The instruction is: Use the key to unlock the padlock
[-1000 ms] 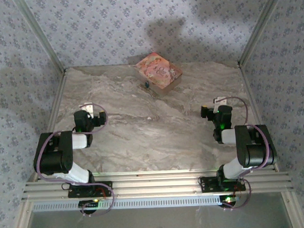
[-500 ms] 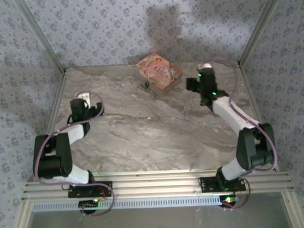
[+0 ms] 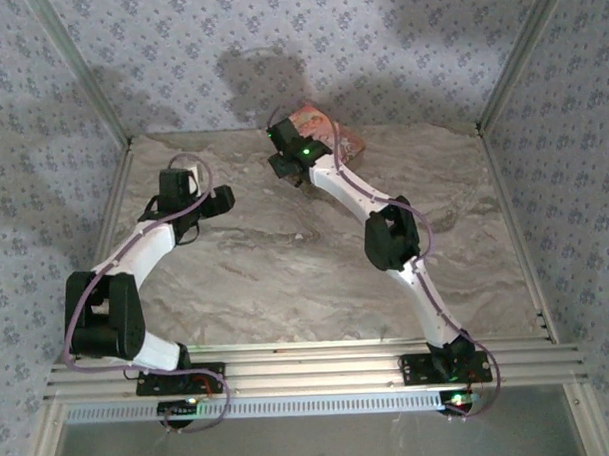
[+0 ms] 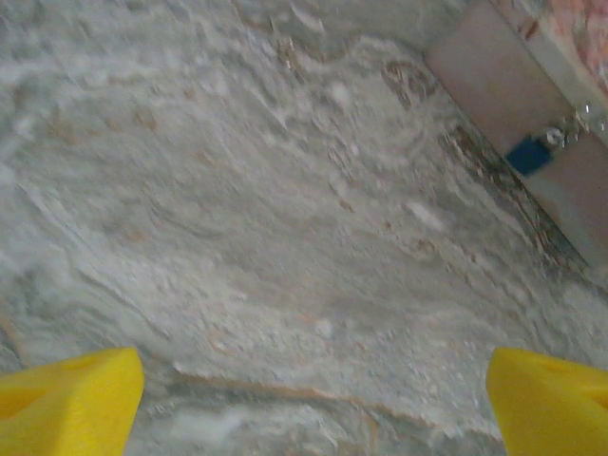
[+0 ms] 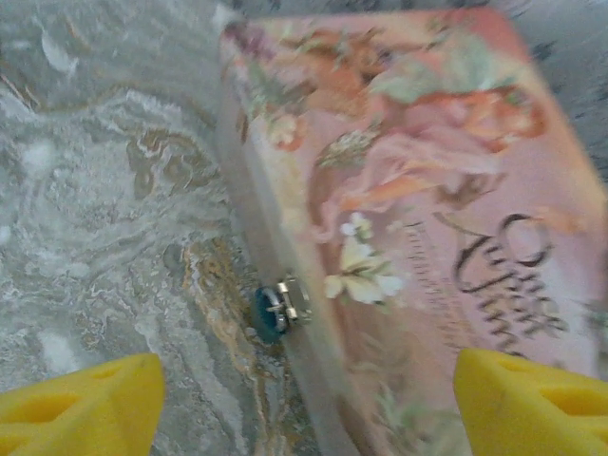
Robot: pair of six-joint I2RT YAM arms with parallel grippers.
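1. The right gripper [image 5: 306,404] hangs over the pink box [image 5: 427,218] at the table's [image 3: 286,279] 12 o'clock; its yellow pads [image 5: 81,404] stand wide apart and hold nothing; the left gripper [image 4: 313,404], toward 10 o'clock, is likewise spread and empty.
2. The padlock [image 5: 269,312], blue, hangs against the box's front wall, at about 6 o'clock in the right wrist view; it touches a small silvery fitting [image 5: 289,302].
3. We judge the step in hand to be the reach for the padlock; we would centre the blue padlock between the pads before descending.
4. We would keep one pad off the box's edge, since a nudge could shift the box; the close should be gentle, on the padlock alone.
5. The left gripper sees the padlock at 2 o'clock; it could steady the box.
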